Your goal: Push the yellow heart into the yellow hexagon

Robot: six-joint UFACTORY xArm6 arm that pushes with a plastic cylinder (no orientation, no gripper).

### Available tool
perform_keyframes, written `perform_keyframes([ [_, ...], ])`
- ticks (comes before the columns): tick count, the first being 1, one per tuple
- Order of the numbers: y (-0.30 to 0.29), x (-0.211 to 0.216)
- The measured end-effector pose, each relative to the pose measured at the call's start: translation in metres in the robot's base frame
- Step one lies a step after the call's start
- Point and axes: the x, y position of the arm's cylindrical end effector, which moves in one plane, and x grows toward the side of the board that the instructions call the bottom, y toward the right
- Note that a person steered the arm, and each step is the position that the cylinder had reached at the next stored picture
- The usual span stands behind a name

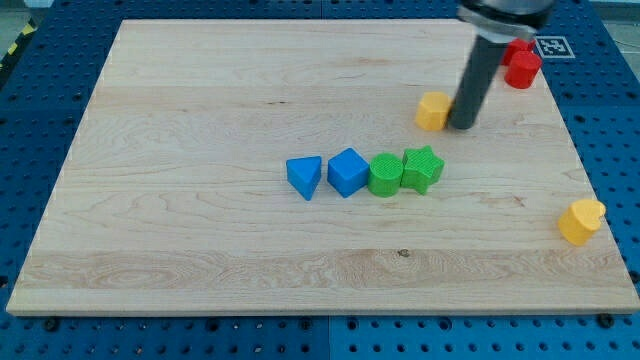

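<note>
The yellow heart (581, 220) lies near the board's right edge, toward the view's bottom right. The yellow hexagon (433, 110) sits in the upper right part of the board. My tip (463, 125) rests on the board just right of the yellow hexagon, close to or touching its right side. The rod rises from there toward the view's top. The heart is far from my tip, down and to the right.
A red block (521, 66) sits behind the rod at the top right, partly hidden. In the middle, a row runs left to right: blue triangle (305, 177), blue cube-like block (348, 171), green round block (385, 174), green star (422, 168). The wooden board (200, 100) lies on a blue pegboard.
</note>
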Motion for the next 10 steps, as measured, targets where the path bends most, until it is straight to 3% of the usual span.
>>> perform_keyframes([
  [2, 0.015, -0.026],
  [4, -0.021, -0.030],
  [5, -0.008, -0.030],
  [6, 0.048, -0.014],
  [8, 0.139, 0.065],
  [10, 0.182, 0.143],
])
